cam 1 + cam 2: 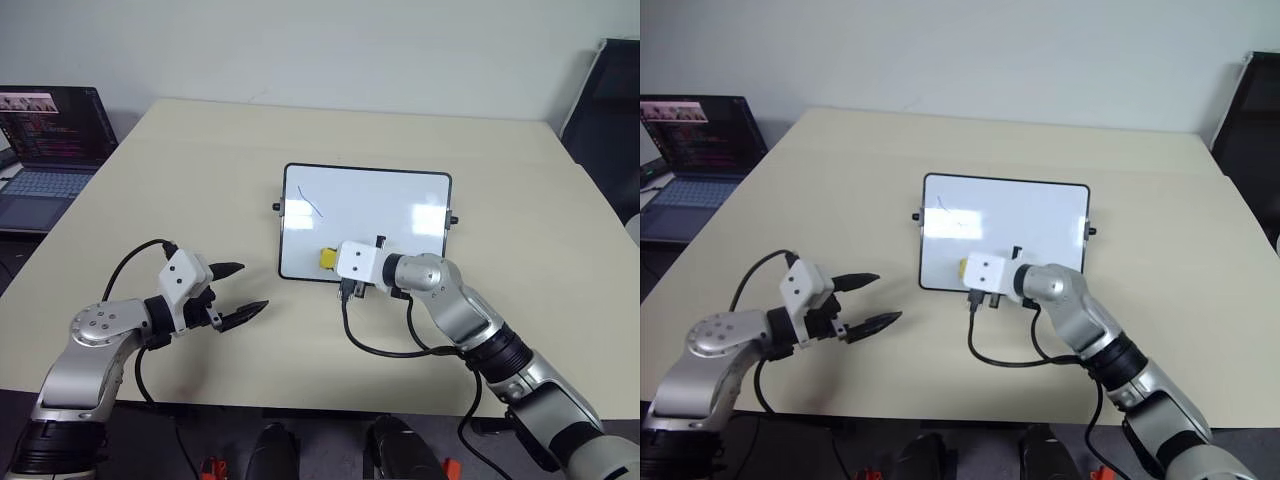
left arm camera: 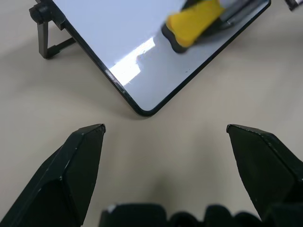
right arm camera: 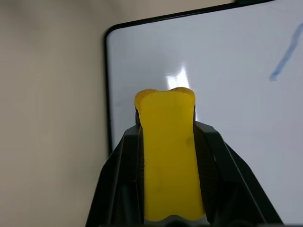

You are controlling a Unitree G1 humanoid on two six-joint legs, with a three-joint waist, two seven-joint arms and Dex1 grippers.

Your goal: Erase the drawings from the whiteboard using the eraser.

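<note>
Right gripper (image 3: 168,142) clamped tight on yellow eraser (image 3: 168,156), eraser at near-left part of whiteboard (image 1: 400,210). Blue drawings (image 1: 314,204) in far-left area. Left gripper (image 1: 240,290) wide apart, empty, over table (image 1: 200,170) beside board. Laptop (image 1: 45,140) far left.

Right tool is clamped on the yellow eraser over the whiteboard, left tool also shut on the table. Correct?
Not quite. The left tool is open: the left wrist view shows its black fingers spread wide above the table. The rest holds: the right tool is clamped on the yellow eraser over the whiteboard.
</note>
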